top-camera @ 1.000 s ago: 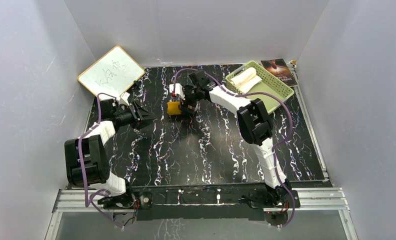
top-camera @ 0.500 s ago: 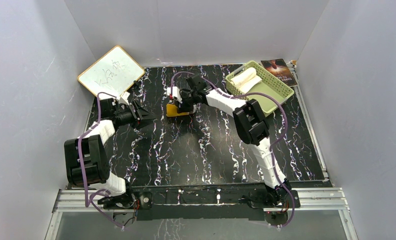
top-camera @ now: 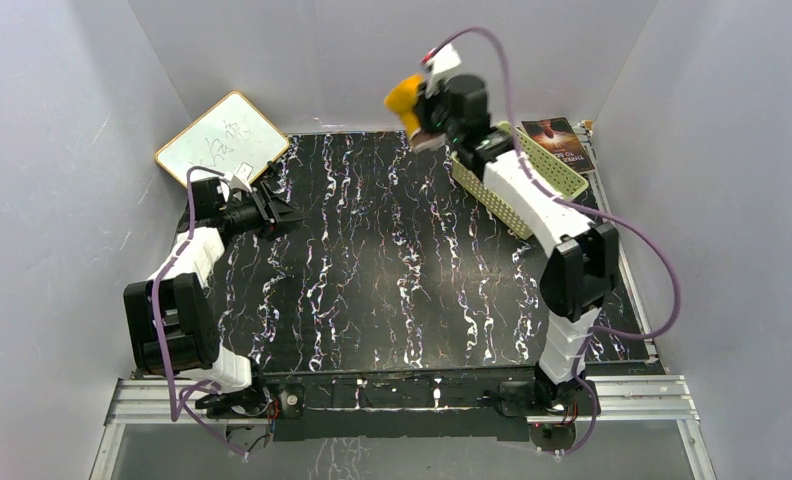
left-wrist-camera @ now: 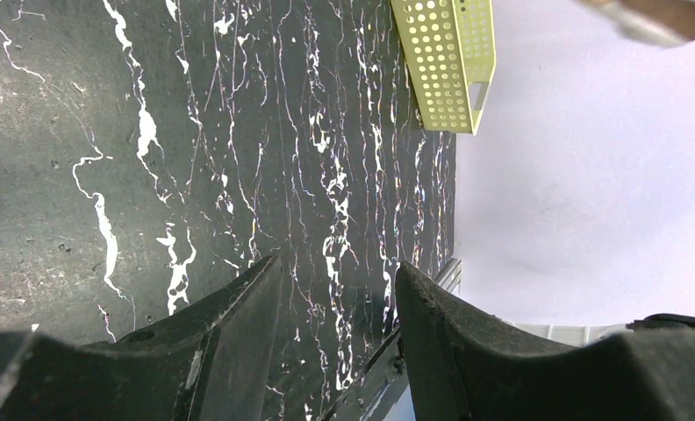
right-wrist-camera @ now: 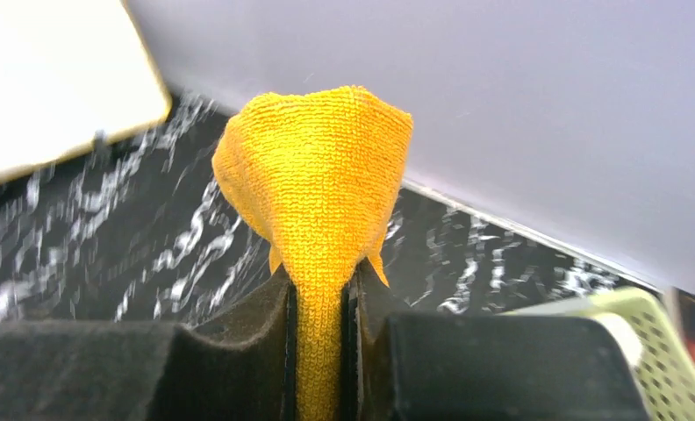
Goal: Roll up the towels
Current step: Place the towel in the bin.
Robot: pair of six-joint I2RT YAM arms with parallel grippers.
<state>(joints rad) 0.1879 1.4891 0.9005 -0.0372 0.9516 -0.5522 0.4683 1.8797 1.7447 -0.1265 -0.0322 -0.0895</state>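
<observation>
1. Our right gripper was clamped on the mustard-yellow towel, jaws pinched tight on a bunched fold. In the wrist view the cloth fanned out past the fingers, so it looked more like a wad than a neat roll
2. The towel was up in the air, off the table, over the far edge at roughly 12 o'clock in the top view. The bunch stuck out of the jaws toward 10 o'clock
3. The relation that mattered: the green basket lay just beside, toward 4 o'clock from the towel, with its long side running 10 to 4. The right arm was right over it, so we reckoned any drop was that arm's job
4. The left gripper sat well apart at 9–10 o'clock near the whiteboard, jaws parted with nothing between them, bare tabletop, basket and wall showing in its wrist view
5. Basket contents: we couldn't tell, since the right arm covered most of the inside. We couldn't pick out the cream towel for sure in any view
</observation>
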